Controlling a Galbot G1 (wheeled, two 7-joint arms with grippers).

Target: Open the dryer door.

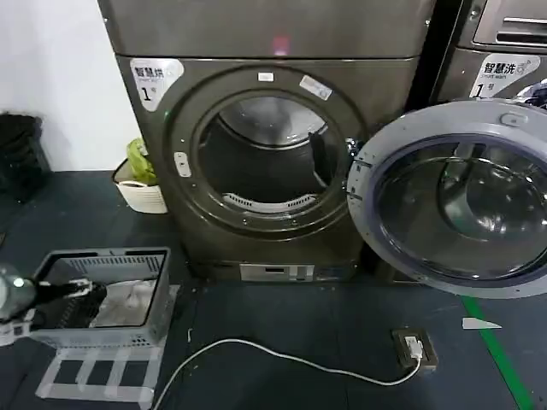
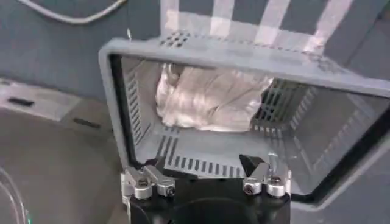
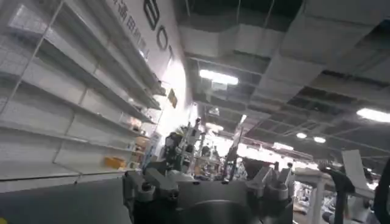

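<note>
The grey dryer (image 1: 273, 34) stands straight ahead with its round door (image 1: 461, 201) swung wide to the right, glass facing me. Its drum opening (image 1: 269, 162) is dark and uncovered. My left gripper (image 1: 84, 295) hangs low at the left over a grey laundry basket (image 1: 102, 256). In the left wrist view this gripper (image 2: 201, 165) is open, fingers wide apart above the basket (image 2: 244, 58), nothing between them. The right gripper (image 3: 207, 176) points up toward a ceiling and shelving, open and holding nothing.
White cloth (image 2: 207, 97) lies in the basket. A white bin with a green item (image 1: 141, 192) sits left of the dryer. A white cable (image 1: 282, 354) runs across the floor to a socket (image 1: 414, 348). Green floor tape (image 1: 496, 350) and a second machine (image 1: 504, 51) are at the right.
</note>
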